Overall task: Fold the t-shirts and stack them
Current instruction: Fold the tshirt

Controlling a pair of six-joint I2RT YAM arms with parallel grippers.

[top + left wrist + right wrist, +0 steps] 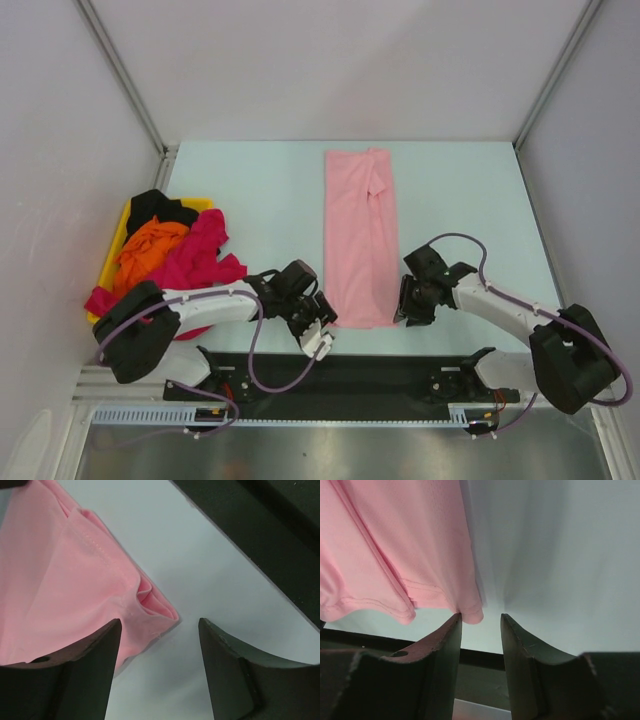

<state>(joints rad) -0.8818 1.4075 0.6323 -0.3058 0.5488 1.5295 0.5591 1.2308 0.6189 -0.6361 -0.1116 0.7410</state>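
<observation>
Pink t-shirt fold likely turned on its two near corners. L gripper: jaws wide apart, holding nothing, shirt corner between the fingertips, near middle of wrist view. R gripper: jaws part open, nothing held, other corner right at one fingertip. Shirt lay mid-frame in top view, long axis running bottom to top, near hem btwn both grippers, equally close.

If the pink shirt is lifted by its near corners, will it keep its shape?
Probably not: the pink shirt lies in thin, wrinkled layers, so it would likely sag. Its stacked corner layers may separate if only one is pinched.
</observation>
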